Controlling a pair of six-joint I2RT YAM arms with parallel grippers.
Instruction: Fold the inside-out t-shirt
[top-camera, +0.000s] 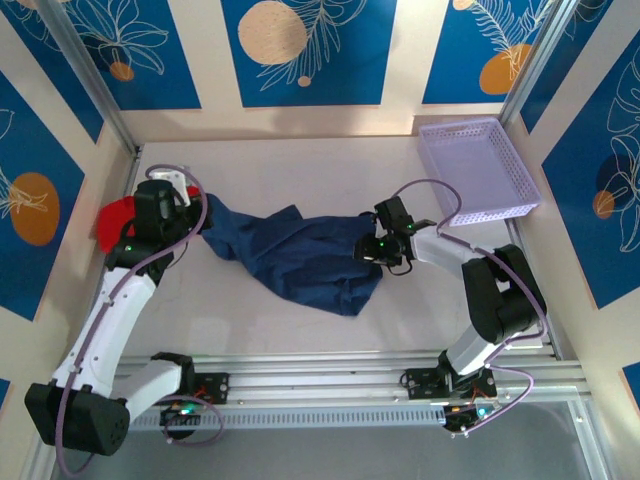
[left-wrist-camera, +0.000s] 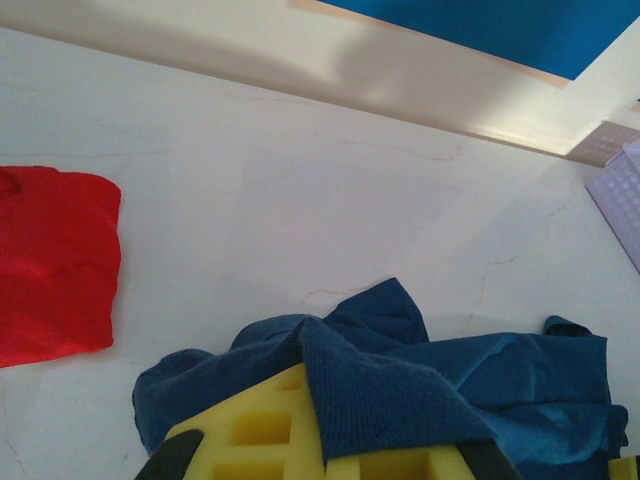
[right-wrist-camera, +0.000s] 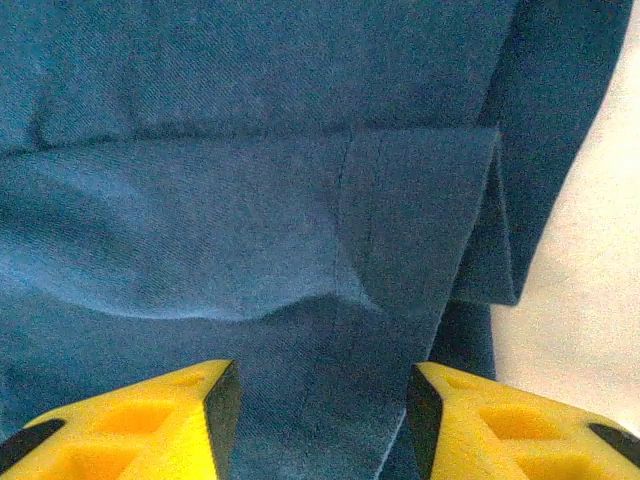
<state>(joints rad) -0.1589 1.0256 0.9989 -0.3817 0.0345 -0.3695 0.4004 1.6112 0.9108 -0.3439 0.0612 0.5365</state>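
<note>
**A:** Where does the t-shirt lie?

**B:** Bunched in the middle of the table, stretched left to right between the two arms. The left gripper has its fingers together on the far-left end. In the left wrist view the cloth drapes over one yellow finger. The red garment lies to the left, apart from the navy cloth.

**A:** And the right gripper?

**B:** It's at the right end, fingers apart, poised over a hemmed edge that is doubled over. Nothing is pinched there yet.

**A:** So the step is taking a second hold?

**B:** I judge so. To do it well, come down so the hem sits square between the pads. Bite the edge itself rather than a thick wad of folds, or the shirt won't spread flat. Then draw to the right, away from the left hold and low over the table, until the wrinkles pull out.

**A:** Risks?

**B:** Grabbing too deep into the bunch, or dragging cloth towards the lavender tray at the far right.
</note>
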